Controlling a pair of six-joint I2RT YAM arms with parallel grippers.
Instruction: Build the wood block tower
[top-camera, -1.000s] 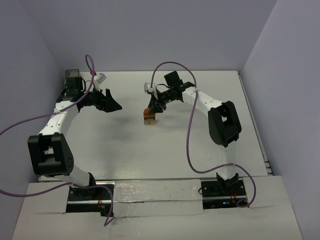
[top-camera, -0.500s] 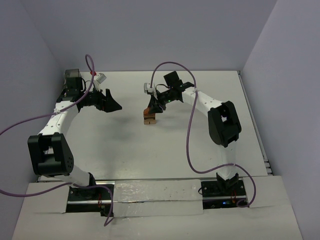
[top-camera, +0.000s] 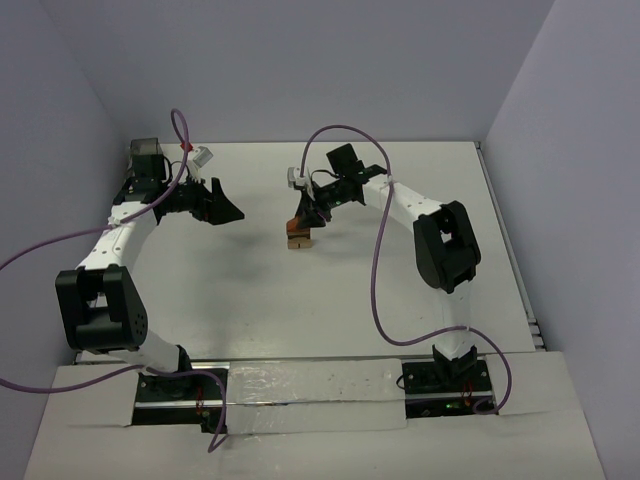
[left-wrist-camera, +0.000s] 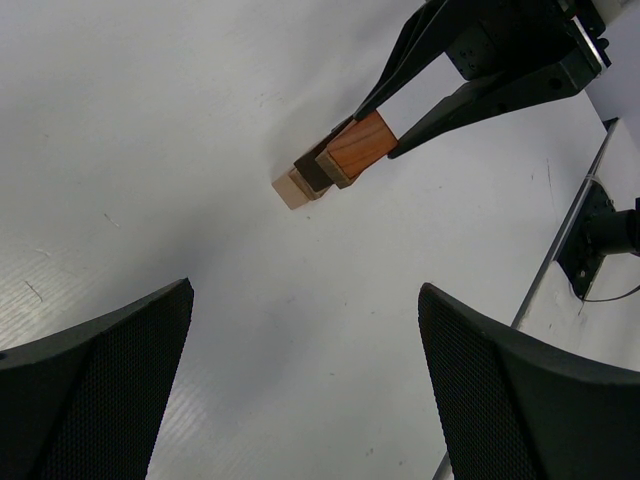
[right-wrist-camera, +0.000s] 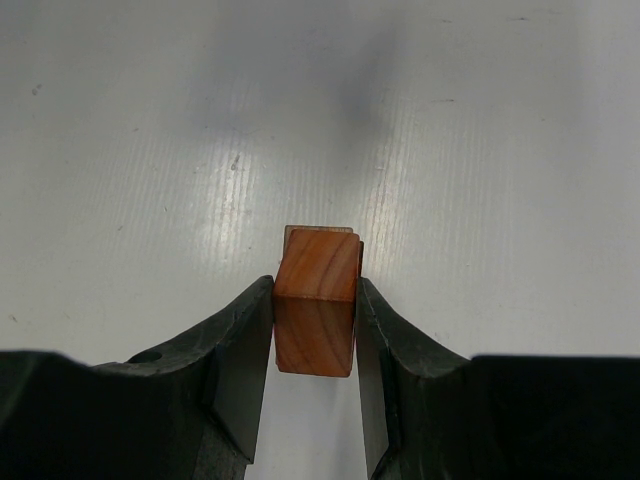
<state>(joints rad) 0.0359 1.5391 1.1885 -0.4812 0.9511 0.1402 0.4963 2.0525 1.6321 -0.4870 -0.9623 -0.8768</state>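
Note:
My right gripper (right-wrist-camera: 314, 296) is shut on a reddish-brown block (right-wrist-camera: 316, 300), its fingers pressing the block's two sides. Just under that block the edge of a light tan block (right-wrist-camera: 320, 232) peeks out. In the left wrist view the reddish-brown block (left-wrist-camera: 358, 148) sits in line with a darker piece (left-wrist-camera: 316, 172) and a tan block (left-wrist-camera: 290, 188), forming a small stack on the table. The top view shows this stack (top-camera: 298, 236) mid-table under the right gripper (top-camera: 305, 216). My left gripper (top-camera: 228, 210) hangs open and empty to the stack's left, its fingers (left-wrist-camera: 100, 390) wide apart.
White table (top-camera: 330, 290) with walls at the back and both sides. Purple cables loop over both arms. The right arm's elbow (top-camera: 447, 245) stands right of the stack, and the two arm bases sit at the near edge.

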